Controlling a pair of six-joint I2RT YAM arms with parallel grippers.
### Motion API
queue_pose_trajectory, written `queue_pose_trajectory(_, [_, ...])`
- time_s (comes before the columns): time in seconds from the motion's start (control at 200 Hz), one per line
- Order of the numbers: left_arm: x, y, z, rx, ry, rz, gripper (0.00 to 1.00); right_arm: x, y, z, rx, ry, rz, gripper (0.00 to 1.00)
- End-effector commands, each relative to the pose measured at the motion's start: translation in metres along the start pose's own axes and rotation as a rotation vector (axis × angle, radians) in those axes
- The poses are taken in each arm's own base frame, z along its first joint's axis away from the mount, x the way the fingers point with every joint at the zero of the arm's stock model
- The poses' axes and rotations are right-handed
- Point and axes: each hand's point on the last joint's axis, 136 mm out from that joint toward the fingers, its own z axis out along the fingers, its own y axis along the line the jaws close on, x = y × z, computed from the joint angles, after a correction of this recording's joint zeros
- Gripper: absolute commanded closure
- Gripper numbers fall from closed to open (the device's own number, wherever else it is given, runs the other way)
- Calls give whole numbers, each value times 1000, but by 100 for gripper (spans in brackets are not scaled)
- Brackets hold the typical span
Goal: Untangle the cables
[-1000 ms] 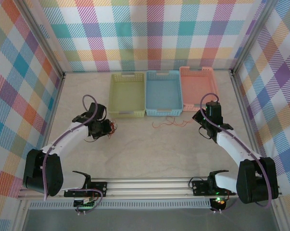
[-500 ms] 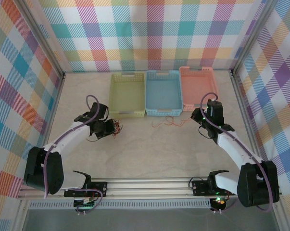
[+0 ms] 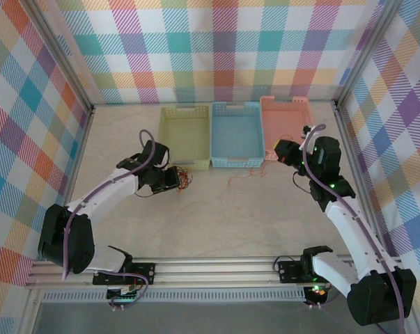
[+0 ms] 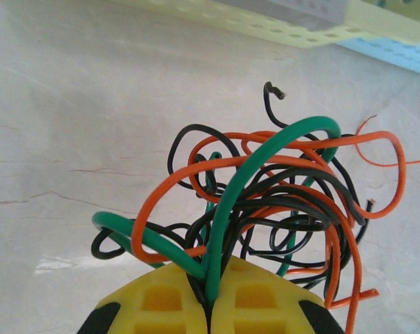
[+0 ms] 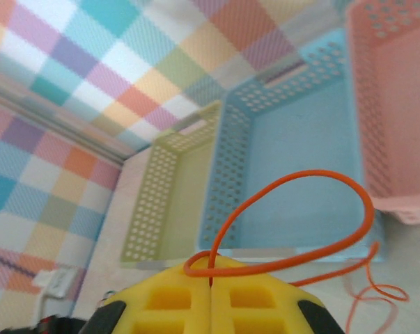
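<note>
In the left wrist view, the left gripper (image 4: 210, 296) had its yellow pads pressed together at the bottom edge, pinching a green strand of the tangle of cables (image 4: 265, 202). Orange, green and black wires bunched just above the pads. In the right wrist view, the right gripper (image 5: 211, 278) was likewise clamped tight, on a single orange wire (image 5: 300, 209) that arched up and over in a loop.

From above, the left gripper (image 3: 173, 179) had carried the tangle (image 3: 184, 181) up and rightward over the last second, to just below the yellow-green basket (image 3: 184, 109). The right gripper (image 3: 283, 152) had risen toward the lower left corner of the pink basket (image 3: 286, 101). That probably meant the right arm was lifting one orange wire already free of the rest, while most of the knot remained intact at the left.

The orange wire's tail ran out of the lower right of the right wrist frame. A thin orange squiggle (image 3: 246, 177) lay below the blue basket (image 3: 237, 106), separate from the tangle. The pads hid which other strands the left jaws held.
</note>
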Motion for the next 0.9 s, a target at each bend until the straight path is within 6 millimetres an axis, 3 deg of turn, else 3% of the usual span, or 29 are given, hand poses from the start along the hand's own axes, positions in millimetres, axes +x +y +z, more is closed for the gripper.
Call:
queue_pose_trajectory(0.0, [9, -4, 0, -11, 36, 14, 100, -8, 46, -13, -133, 36, -76, 100])
queue_pose_trajectory(0.18, [12, 5, 13, -30, 39, 3, 100, -34, 101, -18, -249, 30, -148, 100])
queue_pose_trajectory(0.365, [16, 10, 27, -32, 58, 11, 100, -68, 126, -2, -271, -13, -139, 100])
queue_pose_trajectory(0.525, [18, 9, 34, -16, 75, 17, 100, -89, 125, 29, -247, -22, -96, 100])
queue_pose_trajectory(0.895, [20, 7, 33, 1, 71, 35, 100, -118, 104, 126, -194, 8, -49, 100])
